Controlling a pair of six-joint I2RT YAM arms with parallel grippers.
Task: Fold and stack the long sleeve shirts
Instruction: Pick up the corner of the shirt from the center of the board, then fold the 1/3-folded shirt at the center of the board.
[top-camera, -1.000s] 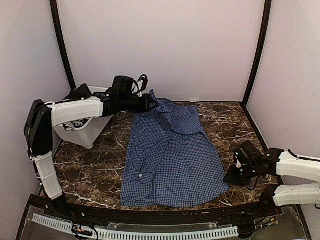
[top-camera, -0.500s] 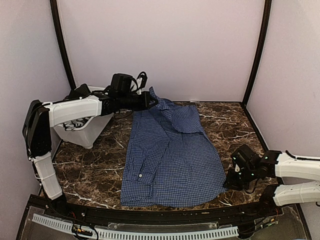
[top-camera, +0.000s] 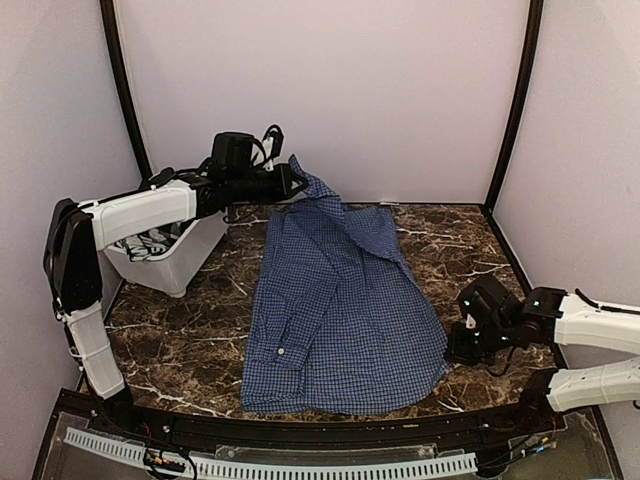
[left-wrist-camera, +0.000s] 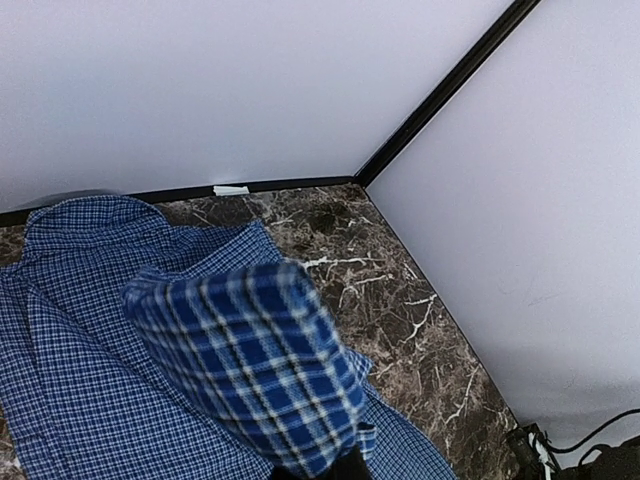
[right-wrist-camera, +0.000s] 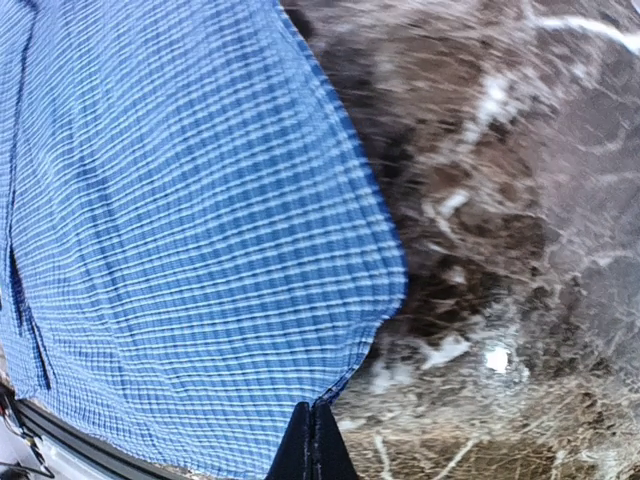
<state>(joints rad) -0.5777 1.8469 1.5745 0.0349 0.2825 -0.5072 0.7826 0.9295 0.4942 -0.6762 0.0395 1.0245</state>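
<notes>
The blue checked shirt (top-camera: 340, 320) lay spread back-up on the marble table (top-camera: 190, 340), just right of the white bin (top-camera: 175, 268). Part of it was raised off the table, level with the bin's far side. There the left gripper (top-camera: 290, 180) was pinched on that raised cloth. The right gripper (top-camera: 455, 350), well away from the bin across the shirt, was pressed together on the near hem corner. Inside the bin sat a black-and-white patterned item (top-camera: 150, 243), too small to identify.

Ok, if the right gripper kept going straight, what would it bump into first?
The blue shirt. The right gripper is shut right at its hem, pointing across the cloth, and it probably pinches that edge.
</notes>
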